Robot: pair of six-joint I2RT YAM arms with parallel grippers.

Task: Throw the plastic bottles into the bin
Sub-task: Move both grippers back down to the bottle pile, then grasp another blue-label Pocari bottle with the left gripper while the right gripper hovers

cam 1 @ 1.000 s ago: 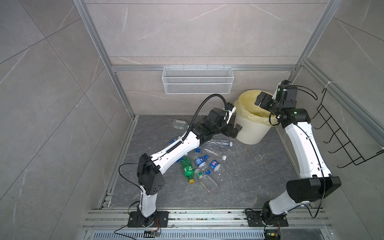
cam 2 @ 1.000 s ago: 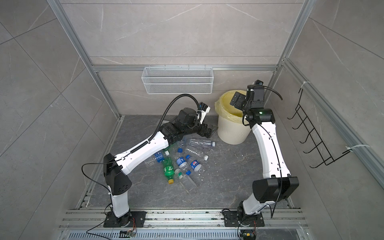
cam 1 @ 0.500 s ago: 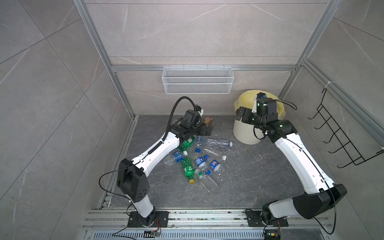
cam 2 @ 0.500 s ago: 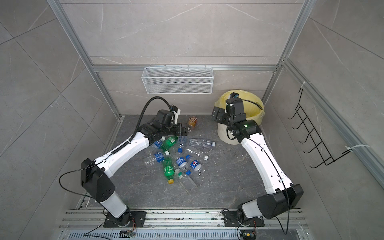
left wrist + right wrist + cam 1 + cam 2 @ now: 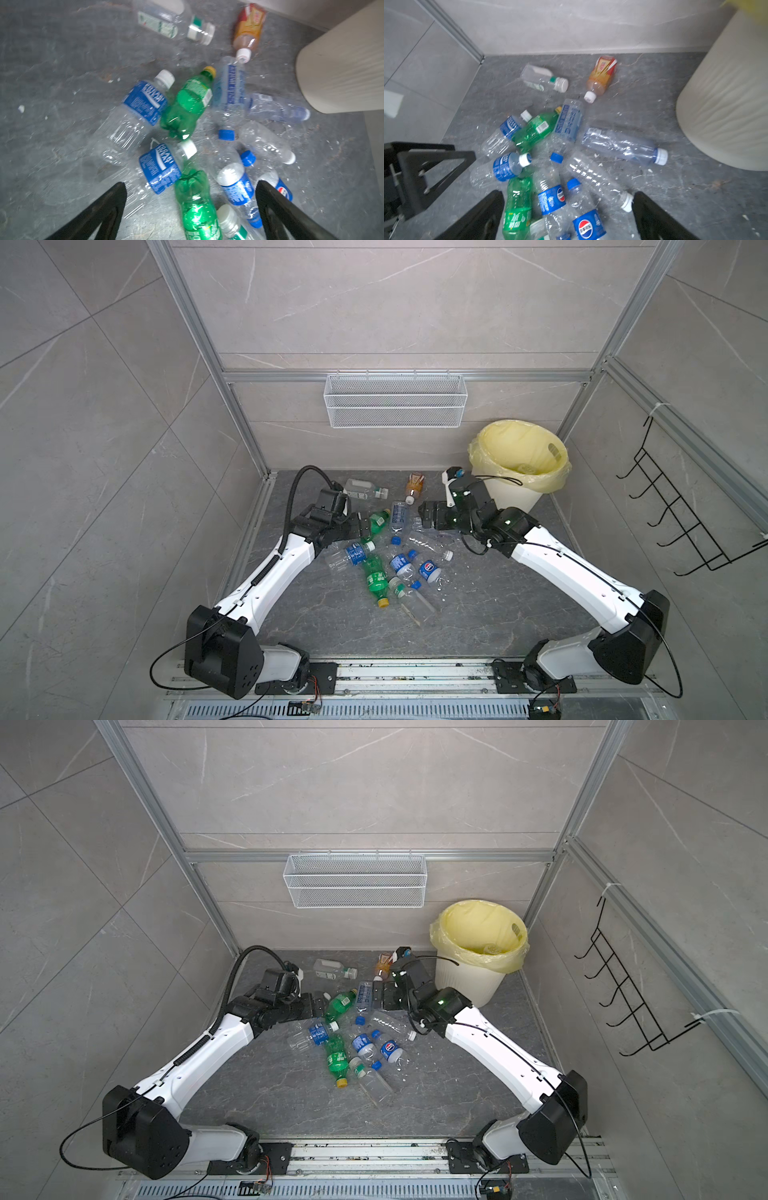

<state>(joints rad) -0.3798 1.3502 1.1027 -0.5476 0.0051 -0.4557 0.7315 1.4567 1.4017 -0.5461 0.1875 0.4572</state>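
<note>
Several plastic bottles [image 5: 395, 556] lie in a heap on the dark floor: clear ones with blue labels, two green ones [image 5: 376, 522] [image 5: 375, 578], an orange-labelled one [image 5: 414, 485] and a clear white-capped one [image 5: 361, 488] further back. The cream bin [image 5: 513, 495] with its yellow bag stands at the back right. My left gripper [image 5: 362, 526] hangs open, well above the heap's left edge, near a green bottle [image 5: 187, 108]. From the right, my right gripper [image 5: 424, 516] faces it, open, over the clear bottles [image 5: 618, 145]. Neither holds anything; in the wrist views both grippers [image 5: 191, 185] [image 5: 568, 194] stand wide over the heap.
A white wire mesh basket [image 5: 395, 400] hangs on the back wall. On the right wall there is a black wire rack [image 5: 681, 522]. Aluminium frame posts [image 5: 249, 439] mark the back corners. The bin's ribbed wall [image 5: 726, 104] is close beside the right gripper.
Both arms have come away from the bin and dropped towards the heap, still well above it: the left swung back left, the right came down from over the bin. Both stayed open.
</note>
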